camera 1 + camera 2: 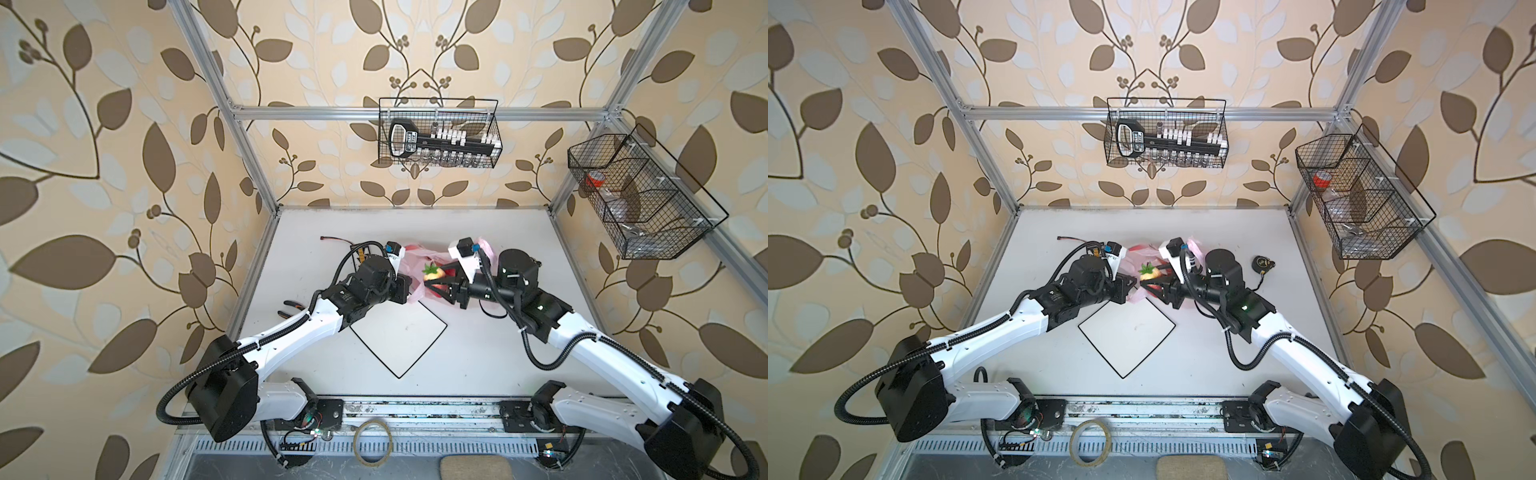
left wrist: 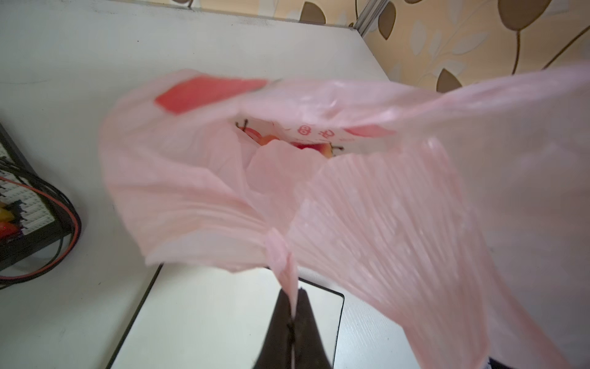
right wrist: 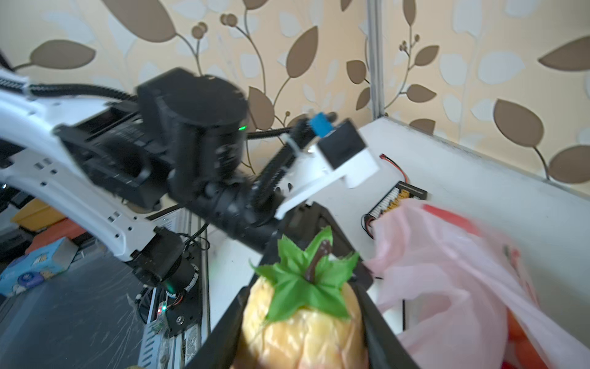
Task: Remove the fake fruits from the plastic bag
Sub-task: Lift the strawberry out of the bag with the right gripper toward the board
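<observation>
The worktop (image 1: pixel 478 332) carries one bag (image 1: pixel 409 254), one plate (image 1: pixel 395 336) and two tools.

The bag is thin, crinkled, translucent pink plastic with red-pink print. It sits at the middle of the worktop, just beyond the far corner of the plate. The plate is white and square with a thin black rim, and nothing lies on it.

The left tool (image 2: pixel 292 306) is closed on a narrow gathered strip of the bag, which fans out from the pinch. The right tool (image 3: pixel 306 287) grips one fruit (image 3: pixel 303 329) between its two black fingers, over the bag and clear of the plate.

This fruit is glossy yellow-orange with a faceted skin, a green leafy top and a short brown stem. Only this one fruit is outside the bag.

The left wrist view alone shows the bag mouth, with red-and-yellow shapes inside; whether they are fruit or print cannot be told. The right wrist view alone shows the skin detail and an orange-red mass through the bag wall (image 3: pixel 447 271); it cannot be counted. Both top views show the bag, mostly hidden by both arms.
</observation>
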{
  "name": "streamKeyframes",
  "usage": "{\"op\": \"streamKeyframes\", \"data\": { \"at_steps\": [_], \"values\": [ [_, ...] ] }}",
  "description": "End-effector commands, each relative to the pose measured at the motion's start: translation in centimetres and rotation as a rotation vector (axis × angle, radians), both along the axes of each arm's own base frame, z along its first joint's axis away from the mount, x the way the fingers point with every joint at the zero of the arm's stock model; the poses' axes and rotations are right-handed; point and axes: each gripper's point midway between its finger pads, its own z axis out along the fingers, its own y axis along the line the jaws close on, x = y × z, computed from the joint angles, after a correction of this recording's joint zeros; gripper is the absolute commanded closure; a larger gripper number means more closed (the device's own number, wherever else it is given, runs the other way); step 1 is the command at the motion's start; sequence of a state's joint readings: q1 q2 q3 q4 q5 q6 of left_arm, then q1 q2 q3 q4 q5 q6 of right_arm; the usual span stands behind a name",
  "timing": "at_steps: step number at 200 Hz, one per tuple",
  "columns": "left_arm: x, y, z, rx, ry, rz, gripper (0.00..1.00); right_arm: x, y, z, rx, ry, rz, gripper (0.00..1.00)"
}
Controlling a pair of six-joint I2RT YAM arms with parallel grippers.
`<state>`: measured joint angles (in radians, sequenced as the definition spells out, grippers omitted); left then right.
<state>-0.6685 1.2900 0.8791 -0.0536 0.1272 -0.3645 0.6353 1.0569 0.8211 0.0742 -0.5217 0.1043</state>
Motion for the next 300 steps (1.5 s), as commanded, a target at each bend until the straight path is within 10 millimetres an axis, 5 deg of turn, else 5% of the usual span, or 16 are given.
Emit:
{"op": "streamKeyframes", "data": {
  "at_steps": [1,20,59,90,128,218,300],
  "values": [
    [0.5,-0.5,2.1,-0.034,-0.039,-0.045,1.0,-2.8,0.7,-3.5,-0.108,-0.085,0.069,0.63],
    [0.6,-0.3,2.0,-0.042,-0.025,-0.052,1.0,-4.7,1.5,-5.5,-0.146,-0.119,0.1,0.63],
    [0.3,-0.6,1.7,-0.054,-0.014,-0.073,1.0,-2.1,0.2,-7.2,-0.201,-0.114,-0.059,0.65],
    [0.4,-0.6,1.4,-0.051,-0.01,-0.076,1.0,-3.5,1.6,-8.8,-0.212,-0.112,0.07,0.63],
    [1.0,-0.6,0.9,-0.046,-0.002,-0.062,1.0,-2.7,3.0,-14.0,-0.354,-0.046,0.119,0.64],
    [1.2,-0.5,-0.7,-0.038,0.036,-0.045,1.0,-1.7,5.3,-22.9,-0.577,0.078,0.15,0.64],
    [1.2,-0.4,-0.9,-0.032,0.036,-0.045,1.0,-1.8,5.2,-24.5,-0.622,0.096,0.151,0.37]
  ]
}}
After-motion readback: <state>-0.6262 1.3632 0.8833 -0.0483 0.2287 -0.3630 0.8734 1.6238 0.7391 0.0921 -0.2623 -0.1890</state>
